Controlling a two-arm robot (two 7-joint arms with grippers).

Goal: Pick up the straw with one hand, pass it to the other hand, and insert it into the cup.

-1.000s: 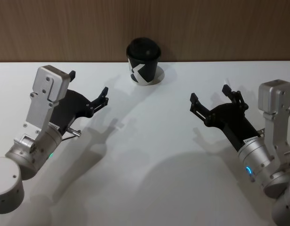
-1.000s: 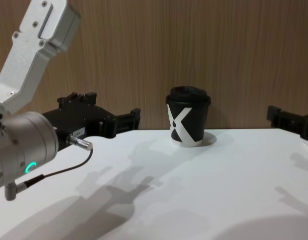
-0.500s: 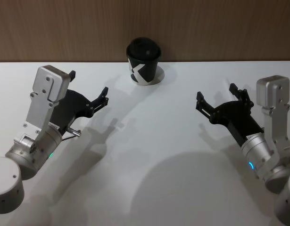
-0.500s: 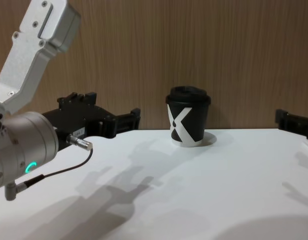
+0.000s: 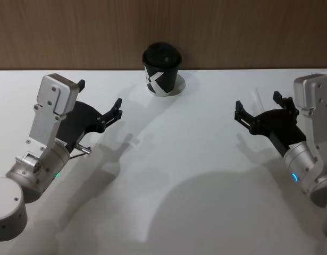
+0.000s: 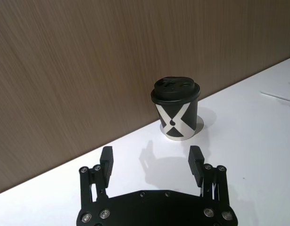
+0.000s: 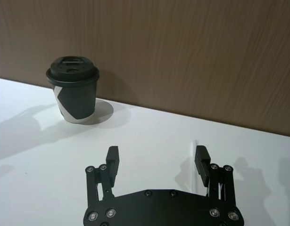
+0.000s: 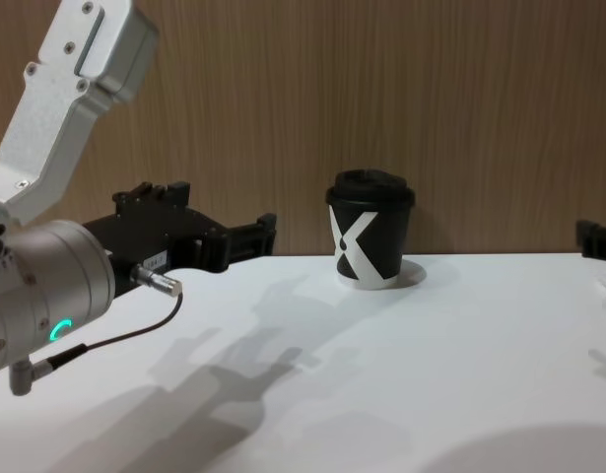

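Right gripper is drifting outward since a second ago, jaws spread, over the straw lying flat on the table, well right of the cup | left gripper is idling at left, jaws spread | straw is looking light, crushable, roll-prone: pinch gently mid-length.

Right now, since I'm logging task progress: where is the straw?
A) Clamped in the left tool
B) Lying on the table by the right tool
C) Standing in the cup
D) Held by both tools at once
B: the straw lies flat on the table beside one finger of the open right tool, ungripped. The cup has nothing in its lid, and the left tool is open and empty.
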